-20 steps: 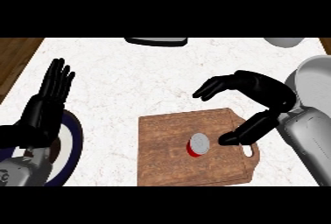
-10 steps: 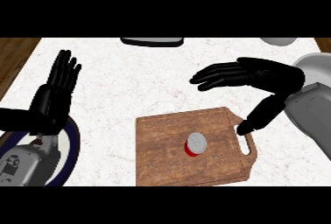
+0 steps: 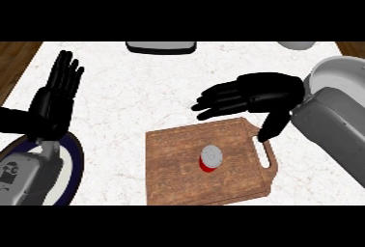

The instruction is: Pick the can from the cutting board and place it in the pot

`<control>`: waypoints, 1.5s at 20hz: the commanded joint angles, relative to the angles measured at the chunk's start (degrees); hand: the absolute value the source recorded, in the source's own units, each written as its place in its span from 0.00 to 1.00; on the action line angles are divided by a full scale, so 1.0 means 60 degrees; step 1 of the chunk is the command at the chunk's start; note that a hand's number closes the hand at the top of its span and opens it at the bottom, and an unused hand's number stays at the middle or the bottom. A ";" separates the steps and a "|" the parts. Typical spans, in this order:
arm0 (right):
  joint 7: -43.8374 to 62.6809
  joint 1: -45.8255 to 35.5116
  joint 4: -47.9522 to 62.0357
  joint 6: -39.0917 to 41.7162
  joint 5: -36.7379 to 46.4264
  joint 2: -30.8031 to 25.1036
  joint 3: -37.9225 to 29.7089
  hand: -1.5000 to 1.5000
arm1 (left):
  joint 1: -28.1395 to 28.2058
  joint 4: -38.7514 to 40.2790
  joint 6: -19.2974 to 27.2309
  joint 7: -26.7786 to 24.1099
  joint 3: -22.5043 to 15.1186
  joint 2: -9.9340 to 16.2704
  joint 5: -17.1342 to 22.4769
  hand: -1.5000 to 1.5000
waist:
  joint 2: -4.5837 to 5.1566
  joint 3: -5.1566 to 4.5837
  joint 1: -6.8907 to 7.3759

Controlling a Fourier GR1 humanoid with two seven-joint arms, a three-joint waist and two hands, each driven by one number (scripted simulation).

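You have a white marbled counter (image 3: pixel 157 87) filling the head view, with a strip of brown wood showing at its far left corner. On it, toward the lower middle, lies a brown wooden cutting board (image 3: pixel 178 173) with a slot handle on its right edge.

At the right edge you can see part of a large grey round vessel, likely the pot (image 3: pixel 335 72), partly hidden by your right forearm. A dark-rimmed plate (image 3: pixel 73 166) sits at the lower left, mostly covered by your left forearm. At the far edge there is a dark flat object (image 3: pixel 160 47) and, further right, a pale rounded one (image 3: pixel 298 45), both cut off by the view.

Your right hand (image 3: pixel 260 94) hovers over the counter just beyond the board's far edge, fingers spread and relaxed, thumb pointing down toward the board's handle; it grips nothing. Your left hand (image 3: pixel 57 96) is resting at the left, fingers straight and pointing up, also empty.

The can (image 3: pixel 210 158) stands upright near the middle of the board, grey lid facing you, red side showing below it. It is apart from both hands. You cannot read any label or writing on it.
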 commanded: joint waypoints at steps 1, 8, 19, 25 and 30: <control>-0.1221 -0.0474 0.1010 0.0739 0.0774 0.0417 0.0534 0.00 | -0.0179 -0.0069 0.0135 0.0364 0.0016 -0.0039 -0.0173 0.50 | -0.0068 -0.0003 -0.0116; -0.1240 -0.0426 0.2141 0.0314 0.1656 0.1138 0.1158 0.00 | 0.0187 -0.0177 -0.0010 0.0219 0.0178 -0.0207 -0.0282 0.50 | -0.0079 -0.0005 -0.0152; -0.1334 0.0888 0.1453 -0.0736 0.2374 0.1942 0.1369 0.00 | 0.0072 0.0102 -0.0229 0.0212 0.0636 -0.0344 -0.0557 0.50 | -0.0123 -0.0005 -0.0349; -0.1077 0.1025 0.1753 -0.0853 0.3328 0.2096 0.0765 0.00 | 0.0469 0.0221 -0.0809 -0.0191 0.1014 -0.0474 -0.0597 0.50 | -0.0126 -0.0007 -0.0333; -0.0757 0.1010 0.2528 -0.1069 0.4267 0.2898 0.0746 0.00 | 0.0309 0.0344 -0.0768 -0.0296 0.1054 -0.0731 -0.0920 0.50 | -0.0108 -0.0006 -0.0301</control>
